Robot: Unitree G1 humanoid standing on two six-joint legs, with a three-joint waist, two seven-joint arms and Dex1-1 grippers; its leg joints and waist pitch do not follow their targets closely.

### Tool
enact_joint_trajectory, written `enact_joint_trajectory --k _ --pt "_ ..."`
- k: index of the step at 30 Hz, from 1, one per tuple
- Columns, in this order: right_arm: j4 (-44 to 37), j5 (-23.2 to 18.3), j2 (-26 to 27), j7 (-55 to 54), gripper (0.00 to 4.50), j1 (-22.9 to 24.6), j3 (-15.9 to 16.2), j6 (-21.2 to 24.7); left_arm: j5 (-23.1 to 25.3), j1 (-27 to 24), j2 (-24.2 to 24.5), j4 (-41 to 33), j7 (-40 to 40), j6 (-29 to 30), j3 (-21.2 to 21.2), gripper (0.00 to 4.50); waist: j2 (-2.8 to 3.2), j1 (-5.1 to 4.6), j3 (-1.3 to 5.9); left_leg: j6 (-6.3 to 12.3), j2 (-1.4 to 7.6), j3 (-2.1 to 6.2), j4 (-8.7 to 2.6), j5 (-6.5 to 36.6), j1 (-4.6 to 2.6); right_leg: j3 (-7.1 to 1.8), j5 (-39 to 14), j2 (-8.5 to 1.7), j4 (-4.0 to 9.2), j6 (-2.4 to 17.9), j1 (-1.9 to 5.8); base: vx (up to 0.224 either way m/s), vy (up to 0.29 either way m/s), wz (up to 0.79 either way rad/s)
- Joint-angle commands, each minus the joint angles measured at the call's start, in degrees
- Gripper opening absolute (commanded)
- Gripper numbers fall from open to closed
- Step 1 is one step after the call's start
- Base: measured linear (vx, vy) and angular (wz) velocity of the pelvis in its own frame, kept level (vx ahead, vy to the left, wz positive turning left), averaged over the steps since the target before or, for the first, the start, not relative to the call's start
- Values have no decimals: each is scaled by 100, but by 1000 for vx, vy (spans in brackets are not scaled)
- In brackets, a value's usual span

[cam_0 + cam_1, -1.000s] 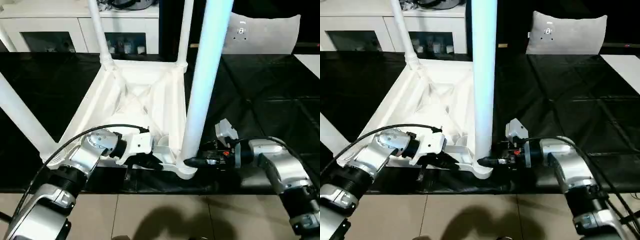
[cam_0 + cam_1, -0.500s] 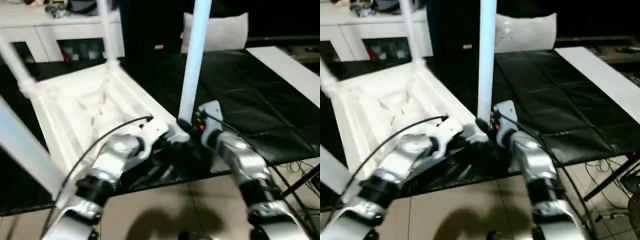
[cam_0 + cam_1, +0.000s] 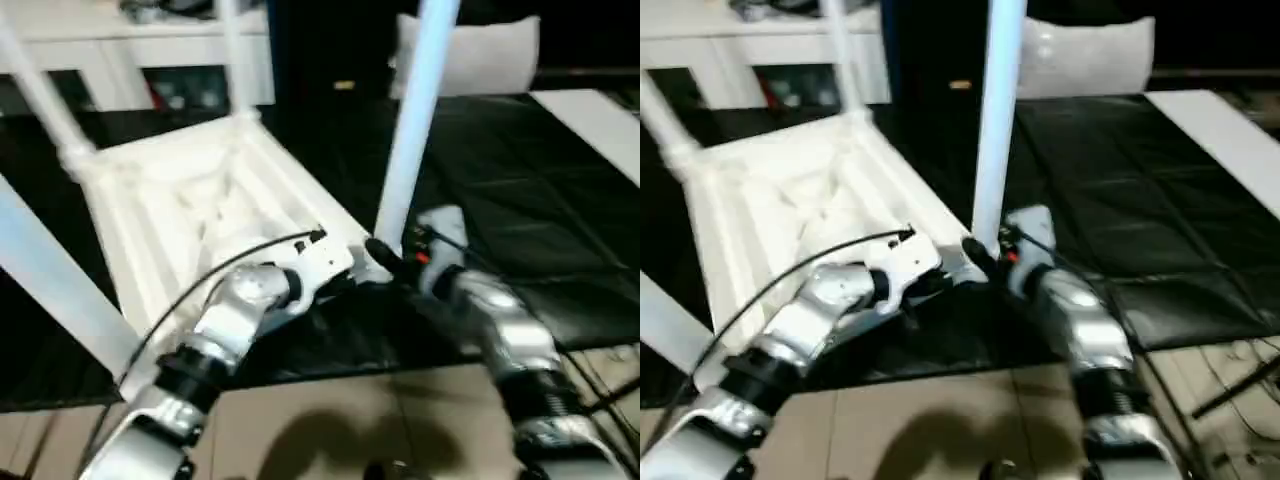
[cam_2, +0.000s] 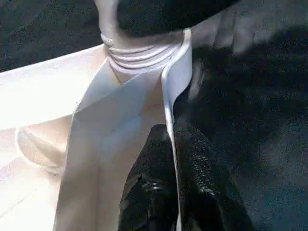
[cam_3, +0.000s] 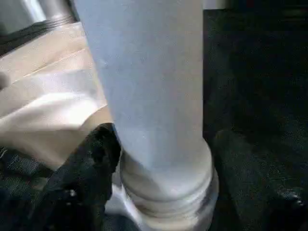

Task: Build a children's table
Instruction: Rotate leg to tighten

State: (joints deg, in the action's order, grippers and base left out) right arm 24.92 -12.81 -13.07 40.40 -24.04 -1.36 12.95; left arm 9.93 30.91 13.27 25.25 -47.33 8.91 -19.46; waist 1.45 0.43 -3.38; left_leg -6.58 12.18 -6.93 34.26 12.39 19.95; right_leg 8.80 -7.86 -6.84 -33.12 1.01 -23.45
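a black quilted mat (image 3: 540,210) is covering the work surface, its stitched seams running in a loose grid. behind it a white cabinet (image 3: 150,50) with glass doors is standing against the back, small items sitting blurred behind the glass, and a pale cushion-like panel (image 3: 1090,55) is leaning upright beside a dark gap. a white board (image 3: 600,125) is lying along the mat's right edge, and beige floor tiles (image 3: 330,425) are showing below, with dark cables (image 3: 1230,385) trailing at the lower right.

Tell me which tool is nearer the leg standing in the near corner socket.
Right. The right tool straddles the base of that leg, one finger on each side. The left tool pinches the table top's rim just beside that corner.
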Motion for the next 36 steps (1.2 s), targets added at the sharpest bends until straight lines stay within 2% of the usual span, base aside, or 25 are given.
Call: enact_joint_trajectory --k 1,2,4,6,9,12,14,16,18,23,26,27,29,33,34,36 --pt "-229 -63 -202 406 388 44 86 -142 88 -143 211 190 -347 -251 -218 0 -32 30 429 515 25 -118 -419 1002 160 -276 -2218 -155 421 784 383 0 0 0" --pt "-280 -67 -328 592 388 83 131 -180 55 -158 299 178 -497 -279 -251 0 -29 38 440 527 34 -115 -413 914 165 -282 -2032 -154 400 834 391 0 0 0" --pt "-376 -88 -543 933 415 145 206 -223 43 -163 467 217 -760 -493 -324 0 -37 44 443 613 44 -134 -398 701 151 -315 -1423 -139 320 1088 402 0 0 0" --pt "-463 -51 -772 1242 424 187 299 -347 -24 -156 633 300 -1131 -815 -398 0 -30 73 465 719 36 -151 -374 504 131 -327 -1114 -145 280 1242 419 0 0 0" --pt "-415 136 -1064 1641 424 161 456 -640 -87 -119 866 411 -1670 -1284 -526 0 -34 103 458 758 32 -171 -369 482 117 -337 -1043 -148 268 1313 417 0 0 0" --pt "-479 1 -1199 2152 424 159 538 -619 -69 -55 957 581 -1884 -1584 -613 0 -44 162 447 715 45 -195 -382 671 84 -349 -1321 -160 295 1271 416 0 0 0" --pt "-579 -66 -1327 2561 390 168 671 -628 -127 -42 1028 616 -2182 -1755 -698 0 -53 198 441 685 58 -196 -392 744 75 -351 -1423 -159 300 1245 417 0 0 0" --pt "-590 -137 -1444 2994 390 116 814 -585 -222 -21 1094 590 -2549 -1921 -804 0 -45 228 441 658 68 -196 -399 758 74 -352 -1410 -158 288 1244 416 0 0 0" --pt "-601 -205 -1482 3210 359 87 872 -523 -263 -7 1106 577 -2702 -2023 -837 0 -45 256 450 638 85 -208 -395 696 65 -361 -1279 -151 267 1288 409 0 0 0" --pt "-598 -290 -1511 3483 314 36 986 -485 -386 23 1097 599 -2982 -2202 -855 0 -35 349 470 605 97 -234 -391 631 44 -369 -1064 -151 227 1372 408 0 0 0" --pt "-552 -278 -1475 3616 294 -3 1057 -470 -451 40 1099 594 -3203 -2286 -884 0 -43 386 471 552 99 -258 -399 697 41 -375 -1180 -151 232 1311 416 0 0 0" --pt "-493 -264 -1436 3637 269 -30 1085 -481 -464 52 1109 593 -3292 -2322 -906 0 -50 403 468 506 95 -269 -405 761 34 -384 -1290 -149 247 1260 407 0 0 0" --pt "-471 -277 -1401 3664 260 -35 1110 -466 -469 62 1113 592 -3341 -2353 -923 0 -51 419 467 472 95 -274 -409 803 27 -390 -1353 -152 253 1237 403 0 0 0" --pt "-514 -326 -1362 3742 227 -2 1160 -394 -484 84 1106 599 -3386 -2376 -931 0 -78 424 459 399 80 -285 -413 855 26 -403 -1597 -148 272 1104 407 0 0 0" --pt "-527 -331 -1354 3739 214 12 1163 -381 -488 84 1110 596 -3397 -2369 -930 0 -57 429 456 391 82 -282 -419 852 20 -402 -1640 -146 272 1094 405 0 0 0" --pt "-533 -336 -1347 3738 209 22 1164 -373 -492 85 1113 597 -3409 -2368 -929 0 -68 426 459 380 81 -288 -418 838 13 -407 -1687 -141 279 1059 398 0 0 0"
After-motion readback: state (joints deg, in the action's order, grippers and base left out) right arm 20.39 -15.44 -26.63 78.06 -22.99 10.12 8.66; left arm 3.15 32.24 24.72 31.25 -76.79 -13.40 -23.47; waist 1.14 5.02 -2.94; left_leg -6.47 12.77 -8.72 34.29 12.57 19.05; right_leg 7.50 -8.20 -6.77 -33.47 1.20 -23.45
